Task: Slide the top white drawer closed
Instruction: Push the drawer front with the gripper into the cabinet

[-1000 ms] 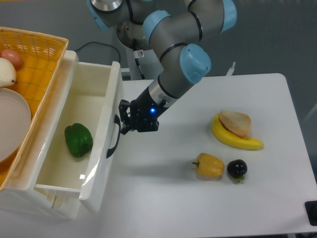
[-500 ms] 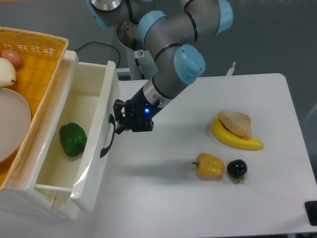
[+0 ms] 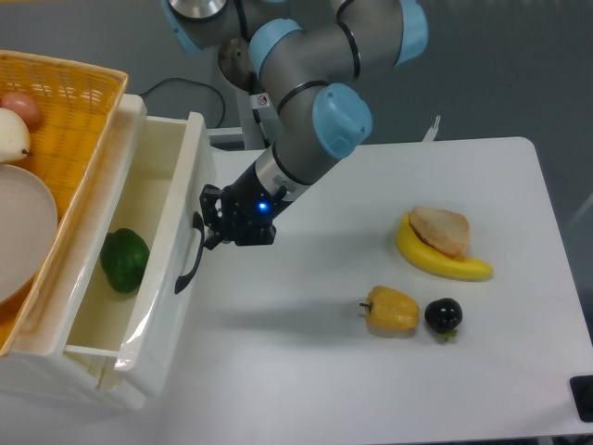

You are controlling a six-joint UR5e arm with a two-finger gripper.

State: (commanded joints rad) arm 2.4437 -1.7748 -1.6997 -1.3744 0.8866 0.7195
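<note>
Fixed camera, arm: grey UR5e arm with pale blue joint caps (image 3: 320, 102) reaches down from the top centre toward the left; a small blue light glows near its wrist.
Gripper: black two-finger gripper (image 3: 206, 224) is pressed against the front panel of the drawer, right at the handle; whether its jaws are apart or together cannot be told from this angle.
Task thing: the glossy white plastic top drawer (image 3: 157, 278) sits at the left of the table, partly pulled out of its cabinet, its front panel tilted toward the camera.
Handle: curved black handle (image 3: 189, 264) runs down the front panel, just below the gripper.
Inside the drawer: a green bell pepper (image 3: 124, 260) lies on the drawer floor right next to the front panel.
Above the drawer: an orange woven basket (image 3: 69, 111) rests on the cabinet top, holding a white plate (image 3: 20, 232) and pale round produce at its far edge.
Table: white tabletop (image 3: 371, 389) carries a yellow banana (image 3: 435, 262) with a slice of toasted bread (image 3: 440, 229) on it, a yellow bell pepper (image 3: 390, 310), and a small dark round fruit (image 3: 444, 316) just beside the pepper.
Writing: a small white sticker on the arm's upper link is too small to read.
</note>
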